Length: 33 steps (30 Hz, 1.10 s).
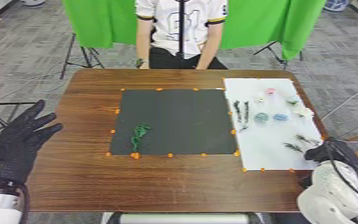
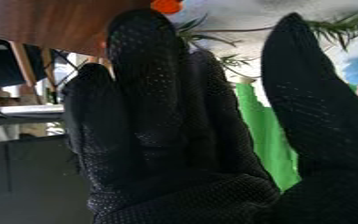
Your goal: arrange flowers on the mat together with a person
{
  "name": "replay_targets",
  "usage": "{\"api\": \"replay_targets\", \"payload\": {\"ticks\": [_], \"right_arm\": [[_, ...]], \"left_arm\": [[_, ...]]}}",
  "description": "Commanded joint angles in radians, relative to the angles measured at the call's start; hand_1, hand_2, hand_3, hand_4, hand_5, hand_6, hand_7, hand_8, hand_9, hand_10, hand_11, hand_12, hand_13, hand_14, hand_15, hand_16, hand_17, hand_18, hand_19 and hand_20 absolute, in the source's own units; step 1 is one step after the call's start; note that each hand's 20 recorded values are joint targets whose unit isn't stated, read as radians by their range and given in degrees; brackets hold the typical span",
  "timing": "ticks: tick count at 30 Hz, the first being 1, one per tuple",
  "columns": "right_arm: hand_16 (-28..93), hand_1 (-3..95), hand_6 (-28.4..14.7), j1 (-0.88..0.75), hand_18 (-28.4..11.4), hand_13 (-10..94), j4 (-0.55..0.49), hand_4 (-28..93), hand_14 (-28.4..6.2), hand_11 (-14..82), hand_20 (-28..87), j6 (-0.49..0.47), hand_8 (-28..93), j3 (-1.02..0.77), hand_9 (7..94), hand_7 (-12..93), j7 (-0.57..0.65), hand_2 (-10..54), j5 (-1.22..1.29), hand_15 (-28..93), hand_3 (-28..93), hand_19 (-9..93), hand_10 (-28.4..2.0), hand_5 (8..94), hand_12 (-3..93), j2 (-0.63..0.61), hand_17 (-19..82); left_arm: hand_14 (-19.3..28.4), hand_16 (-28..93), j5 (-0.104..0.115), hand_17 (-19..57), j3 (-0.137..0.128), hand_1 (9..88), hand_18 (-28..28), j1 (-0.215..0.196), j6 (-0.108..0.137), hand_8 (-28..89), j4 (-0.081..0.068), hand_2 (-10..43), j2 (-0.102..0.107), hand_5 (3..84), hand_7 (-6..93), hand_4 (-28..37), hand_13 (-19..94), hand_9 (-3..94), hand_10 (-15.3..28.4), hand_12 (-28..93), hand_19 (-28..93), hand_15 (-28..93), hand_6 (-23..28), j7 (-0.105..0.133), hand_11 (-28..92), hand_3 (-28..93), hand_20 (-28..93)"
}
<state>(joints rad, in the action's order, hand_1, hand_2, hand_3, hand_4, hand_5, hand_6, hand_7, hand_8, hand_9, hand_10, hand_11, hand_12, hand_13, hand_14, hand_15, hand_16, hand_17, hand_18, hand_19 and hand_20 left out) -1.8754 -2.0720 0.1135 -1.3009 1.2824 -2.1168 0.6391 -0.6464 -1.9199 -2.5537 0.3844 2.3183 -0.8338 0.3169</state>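
"What is shown in the head view?"

"A dark mat [image 1: 180, 117] is laid on the brown surface [image 1: 167, 185], and one green sprig [image 1: 139, 136] has been placed at its 8 o'clock. At the mat's 3 o'clock, a white sheet [image 1: 266, 159] is spread with the supplies: a pink flower [image 1: 270, 91] at its 12 o'clock, dark twigs [image 1: 246, 112] by its left edge, two puffy blooms [image 1: 261, 117] about its middle, small leafy sprigs [image 1: 293, 147] toward 4 o'clock."

"And the hands?"

"The left hand [image 1: 17, 145] is held open off the mat's 9 o'clock, with nothing in it. The right hand [image 1: 334, 151] is placed at the sheet's 4 o'clock, just beside the leafy sprigs."

"What is added in the right wrist view?"

"The right hand's fingers [image 2: 149, 100] are seen straight, the thumb [image 2: 304, 90] spread well apart. Leafy greenery [image 2: 340, 29] is seen beyond them, ungripped."

"So which step is in hand?"

"An early one, it is judged: the picking of the next piece, probably a leafy sprig. With so little laid out, most of the arranging is left."

"What is called for next?"

"The thumb and fingers should be lowered round one stem and closed gently, so that its neighbour is not dragged along. It should then be lifted clear and laid near the green sprig."
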Motion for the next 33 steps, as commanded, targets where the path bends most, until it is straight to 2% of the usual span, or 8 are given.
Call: {"api": "replay_targets", "payload": {"ticks": [1, 5, 12, 14, 20, 28, 29, 33], "right_arm": [[13, 52.6, -2.0, 0.058, -9.7, 82, 0.051, -22, -7.9, 22.9, 3, -0.047, -4, 0.066, 82.7, 13, -0.009, -9.4, -0.051, 54, 58, 93, -12.3, 74.0, 15.1, 0.005, 61], [15, 57.6, -0.3, 0.060, -8.6, 87, 0.064, -25, -5.7, 24.3, 5, -0.024, -2, 0.077, 89.5, 16, -0.020, -9.5, -0.062, 50, 56, 93, -10.3, 83.0, 17.7, 0.005, 64], [17, 59.6, 0.2, 0.048, -8.1, 90, 0.075, -28, -4.6, 26.0, 10, 0.062, 0, 0.084, 92.2, 17, -0.037, -9.5, -0.106, 50, 56, 93, -10.2, 86.4, 17.3, -0.005, 66], [18, 59.7, 0.2, 0.054, -7.9, 90, 0.072, -28, -4.4, 26.1, 10, 0.084, 1, 0.092, 92.8, 16, -0.028, -9.5, -0.129, 50, 57, 93, -10.2, 86.6, 17.3, -0.009, 66], [18, 59.5, 0.3, 0.076, -7.8, 91, 0.037, -28, -4.1, 27.7, 13, 0.158, 2, 0.104, 93.6, 16, -0.002, -9.5, -0.219, 49, 59, 93, -10.2, 88.3, 17.3, -0.027, 67], [20, 58.5, 0.3, 0.297, -8.2, 93, -0.072, -28, -4.4, 29.5, 15, 0.175, 3, 0.235, 93.7, 16, -0.038, -9.5, -0.275, 49, 61, 93, -10.1, 89.7, 17.1, -0.031, 68], [20, 58.4, 0.2, 0.308, -8.2, 93, -0.085, -28, -4.4, 29.6, 15, 0.190, 3, 0.250, 93.7, 16, -0.061, -9.5, -0.271, 49, 61, 93, -10.1, 89.8, 17.1, -0.042, 68], [20, 58.1, 0.3, 0.549, -8.4, 93, -0.076, -28, -4.6, 30.0, 15, 0.181, 3, 0.451, 93.7, 16, -0.091, -9.5, -0.257, 49, 62, 93, -10.2, 89.9, 17.2, -0.001, 68]], "left_arm": [[21.8, -6, -0.002, -8.9, -0.004, 21.2, 16.9, -0.011, -0.011, -9, -0.006, 7.2, -0.011, 30.5, 10.5, -24.2, 21, 30.2, 15.3, 11, 37, 48, 4.7, -0.011, 20, 75, 15], [21.9, -6, 0.002, -9.0, -0.004, 21.1, 16.9, -0.016, -0.006, -9, -0.005, 7.2, -0.008, 30.6, 10.5, -24.3, 21, 30.2, 15.3, 11, 37, 48, 4.6, -0.004, 20, 75, 15], [21.8, -6, -0.002, -9.0, -0.009, 21.1, 16.9, -0.017, -0.009, -9, -0.004, 7.2, -0.014, 30.6, 10.7, -24.3, 21, 30.2, 15.2, 11, 37, 48, 4.6, -0.011, 20, 75, 15], [21.8, -6, 0.012, -8.9, -0.009, 21.1, 16.9, -0.027, 0.001, -9, -0.004, 7.2, 0.001, 30.6, 10.7, -24.3, 21, 30.2, 15.2, 11, 37, 48, 4.6, 0.004, 20, 75, 15], [21.8, -6, 0.020, -8.9, -0.013, 21.2, 16.9, -0.034, 0.009, -9, -0.001, 7.2, 0.010, 30.6, 10.6, -24.3, 21, 30.2, 15.3, 11, 37, 48, 4.6, 0.012, 21, 75, 15], [21.8, -6, 0.016, -8.9, -0.033, 21.2, 16.9, -0.033, 0.009, -9, 0.005, 7.2, 0.006, 30.5, 10.6, -24.4, 21, 30.2, 15.3, 11, 37, 48, 4.6, 0.006, 21, 75, 15], [21.8, -6, 0.055, -8.9, -0.028, 21.2, 16.9, -0.095, 0.054, -9, 0.022, 7.3, 0.056, 30.5, 10.6, -24.4, 21, 30.2, 15.3, 11, 37, 48, 4.6, 0.079, 21, 75, 15], [21.8, -6, 0.030, -9.0, -0.039, 21.1, 16.9, -0.060, 0.033, -9, 0.017, 7.3, 0.033, 30.5, 10.6, -24.3, 21, 30.2, 15.2, 11, 37, 48, 4.6, 0.036, 21, 75, 15]]}}
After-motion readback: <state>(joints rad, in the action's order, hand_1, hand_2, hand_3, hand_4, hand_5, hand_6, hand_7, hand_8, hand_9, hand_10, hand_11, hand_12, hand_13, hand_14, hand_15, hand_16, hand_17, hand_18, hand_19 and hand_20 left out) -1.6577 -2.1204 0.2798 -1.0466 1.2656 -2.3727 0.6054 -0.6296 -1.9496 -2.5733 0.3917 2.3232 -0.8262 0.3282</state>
